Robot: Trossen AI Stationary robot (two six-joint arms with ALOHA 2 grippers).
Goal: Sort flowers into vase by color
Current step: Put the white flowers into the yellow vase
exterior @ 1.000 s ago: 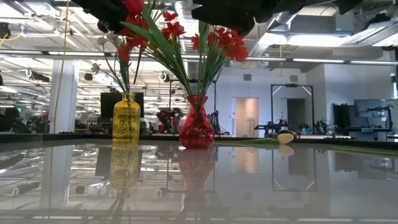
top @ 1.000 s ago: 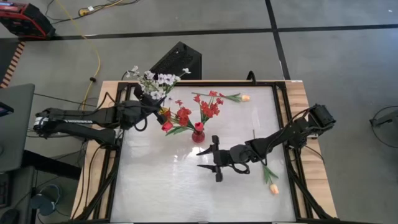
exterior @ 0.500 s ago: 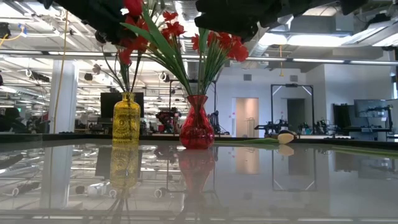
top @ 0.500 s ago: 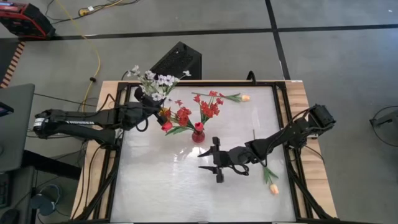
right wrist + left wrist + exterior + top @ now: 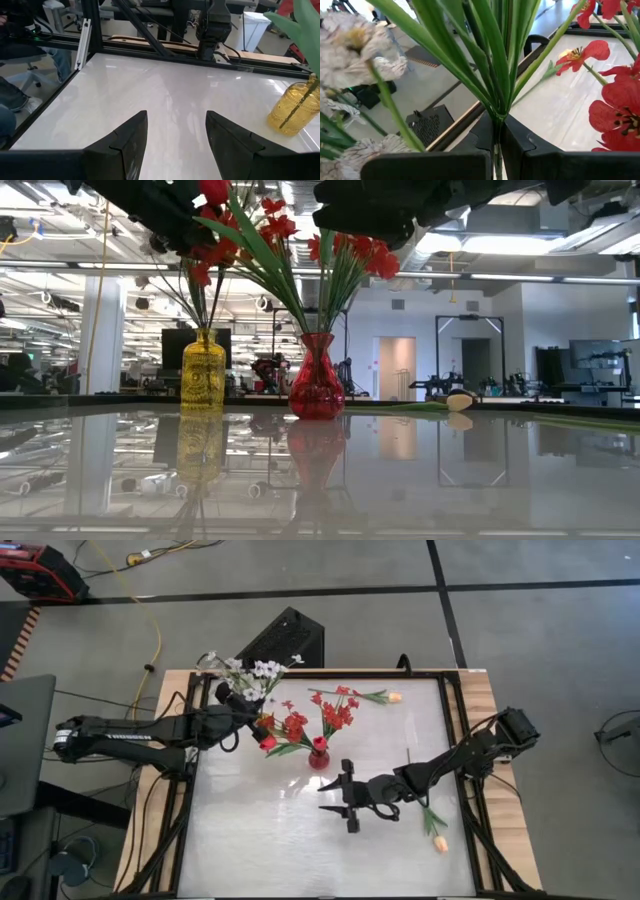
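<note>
My left gripper [image 5: 243,703] is shut on a white flower spray [image 5: 247,673] above the yellow vase [image 5: 203,375] at the table's far left. The spray's stems run down into that vase's neck [image 5: 204,315]. The red vase [image 5: 318,756] stands on the table beside it and holds bushy red flowers [image 5: 337,714] and a red tulip [image 5: 268,743] that lean out of its mouth. One peach tulip [image 5: 394,697] lies flat near the far edge, another [image 5: 440,843] at the near right. My right gripper [image 5: 347,802] hangs open over the table's middle, touching nothing. My left gripper pinches the white spray's bundled green stems [image 5: 496,116] between its two fingers, just below where the leaves fan out. The fingers come nearly level from the table's left and lie across the stems. The spray stands upright, with a stem [image 5: 294,111] inside the yellow vase.
A black frame [image 5: 190,790] runs around the white table top. A black box [image 5: 286,638] sits on the floor beyond the far edge. The glossy surface [image 5: 280,840] lies bare toward the near left.
My left gripper has sunk a little over the yellow vase with the white spray, still shut on its stems. The blossoms have shifted slightly toward the table's far left. My right gripper has kept still.
</note>
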